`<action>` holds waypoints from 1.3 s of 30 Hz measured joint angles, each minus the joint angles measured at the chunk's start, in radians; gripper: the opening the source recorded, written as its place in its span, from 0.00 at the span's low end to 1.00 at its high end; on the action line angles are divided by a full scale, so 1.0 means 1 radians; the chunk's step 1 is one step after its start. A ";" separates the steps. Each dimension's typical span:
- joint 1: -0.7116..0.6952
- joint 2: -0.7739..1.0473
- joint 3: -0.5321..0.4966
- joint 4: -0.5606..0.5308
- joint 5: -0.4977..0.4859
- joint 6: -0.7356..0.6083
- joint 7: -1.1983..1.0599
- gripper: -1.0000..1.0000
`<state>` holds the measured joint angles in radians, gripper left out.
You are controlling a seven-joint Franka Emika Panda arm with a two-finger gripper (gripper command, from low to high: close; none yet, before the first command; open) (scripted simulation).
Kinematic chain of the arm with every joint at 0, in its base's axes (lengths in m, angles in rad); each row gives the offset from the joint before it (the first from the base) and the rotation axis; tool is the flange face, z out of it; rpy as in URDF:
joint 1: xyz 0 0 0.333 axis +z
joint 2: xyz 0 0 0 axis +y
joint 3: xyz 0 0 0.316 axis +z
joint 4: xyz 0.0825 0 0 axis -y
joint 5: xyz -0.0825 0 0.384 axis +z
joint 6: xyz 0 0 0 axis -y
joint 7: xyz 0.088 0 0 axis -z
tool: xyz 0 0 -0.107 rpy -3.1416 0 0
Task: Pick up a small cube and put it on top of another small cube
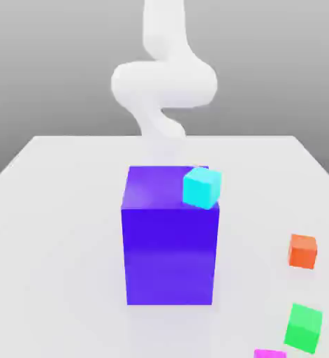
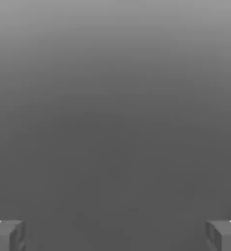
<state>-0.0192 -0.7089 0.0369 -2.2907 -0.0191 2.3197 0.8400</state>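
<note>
exterior: magenta cube [image 1: 270, 354] beside green cube [image 1: 304, 327] | hand: end effector [image 2: 115, 236] fingers apart, empty

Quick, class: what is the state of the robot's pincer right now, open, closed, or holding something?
Pincer: open, its two fingers spread wide apart with nothing between them.

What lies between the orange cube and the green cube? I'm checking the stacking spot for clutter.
Nothing: in the exterior view, only bare white table separates the orange cube from the green cube.
</note>
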 joint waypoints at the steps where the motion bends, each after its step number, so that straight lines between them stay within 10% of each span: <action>1: -0.008 0.039 0.016 0.004 -0.009 0.009 0.018 0.50; 35: 0.069 1.248 0.186 0.138 -0.234 0.351 0.511 0.50; 36: 0.080 1.281 0.172 0.145 -0.244 0.375 0.519 0.00; 39: 0.080 1.281 0.172 0.145 -0.244 0.376 0.519 0.00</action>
<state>0.0604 0.5718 0.2094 -2.1455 -0.2628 2.6956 1.3588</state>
